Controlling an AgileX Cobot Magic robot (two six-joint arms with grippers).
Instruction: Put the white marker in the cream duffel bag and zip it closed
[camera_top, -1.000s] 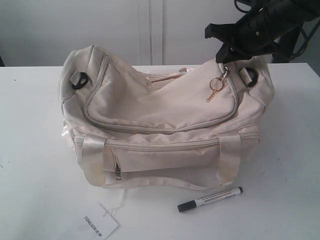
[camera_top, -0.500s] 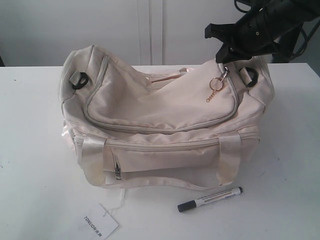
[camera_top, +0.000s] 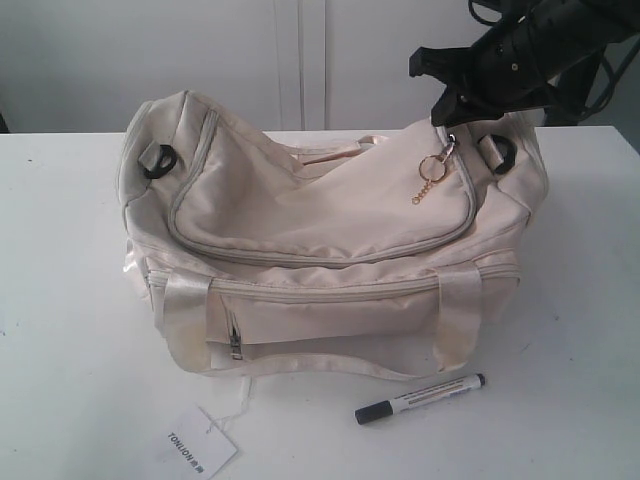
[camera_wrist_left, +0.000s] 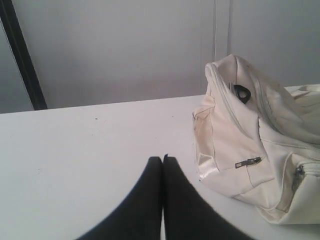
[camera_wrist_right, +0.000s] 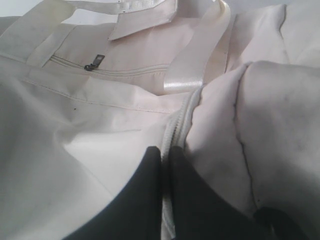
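Only the exterior view shows the white marker (camera_top: 420, 398) lying on the table (camera_top: 60, 300) just in front of the cream duffel bag (camera_top: 320, 220). The right wrist view shows the right gripper (camera_wrist_right: 164, 152) pinched on the bag's top zipper (camera_wrist_right: 182, 122); the left wrist view shows the left gripper (camera_wrist_left: 162, 160) clenched empty over the table beside the bag.

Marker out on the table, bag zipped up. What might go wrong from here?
1. The right claw is shut at the end of the zipper above the ring pull. The soft bag may drag or lift rather than unzip, since the left claw sits shut over the table, not bracing it.
2. The marker lies loose in front of the bag; a shifting bag might knock it and send it rolling.
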